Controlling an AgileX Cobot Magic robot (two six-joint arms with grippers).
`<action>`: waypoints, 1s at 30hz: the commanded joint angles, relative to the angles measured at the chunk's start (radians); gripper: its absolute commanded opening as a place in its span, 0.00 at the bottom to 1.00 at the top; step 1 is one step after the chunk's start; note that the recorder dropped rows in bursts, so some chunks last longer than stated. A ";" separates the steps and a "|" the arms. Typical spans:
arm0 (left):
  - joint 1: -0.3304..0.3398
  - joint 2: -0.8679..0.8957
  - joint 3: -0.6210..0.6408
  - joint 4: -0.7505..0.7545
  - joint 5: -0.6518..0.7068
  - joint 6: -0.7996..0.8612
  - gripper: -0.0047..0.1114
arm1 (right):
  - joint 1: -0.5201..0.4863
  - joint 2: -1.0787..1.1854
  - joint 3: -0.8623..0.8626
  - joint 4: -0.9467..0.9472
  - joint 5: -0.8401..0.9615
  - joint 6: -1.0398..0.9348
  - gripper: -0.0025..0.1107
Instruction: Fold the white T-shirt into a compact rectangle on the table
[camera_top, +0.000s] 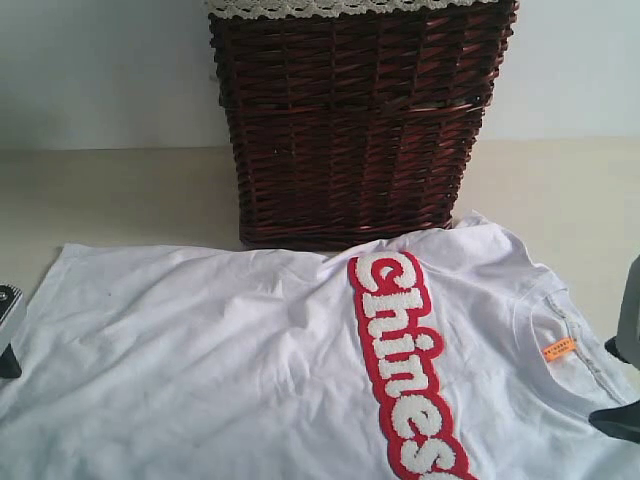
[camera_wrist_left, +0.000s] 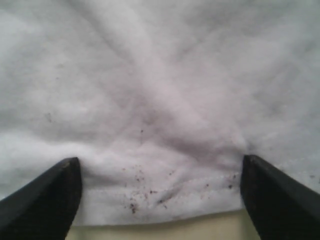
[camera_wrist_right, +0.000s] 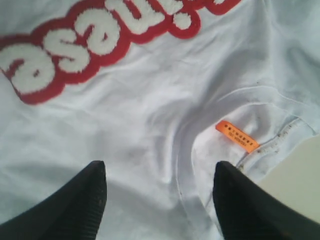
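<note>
One white cotton short-sleeved T-shirt (camera_top: 230, 350) lies spread front-up and lightly creased on the pale beige matte worktop (camera_top: 110, 190), directly before the dark brown wicker basket (camera_top: 350, 130), one sleeve up against the basket's foot. Fuzzy white letters outlined in red (camera_top: 405, 350) run across its chest. A small orange neck tag (camera_top: 559, 349) sits off the basket's right corner. Dark specks dot the hem (camera_wrist_left: 150, 200). The left claw (camera_wrist_left: 160, 161) stands spread astride that hem. The right claw (camera_wrist_right: 160, 167) stands spread beside the tag.
</note>
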 joint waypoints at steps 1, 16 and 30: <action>-0.006 0.035 0.014 0.018 -0.039 0.013 0.76 | -0.002 0.001 0.002 -0.148 -0.041 -0.043 0.55; -0.006 0.035 0.014 0.018 -0.039 0.013 0.76 | -0.002 0.019 0.002 -0.129 -0.164 -0.136 0.49; -0.006 0.035 0.014 0.018 -0.039 0.013 0.76 | -0.002 0.188 0.002 -0.024 -0.203 -0.101 0.40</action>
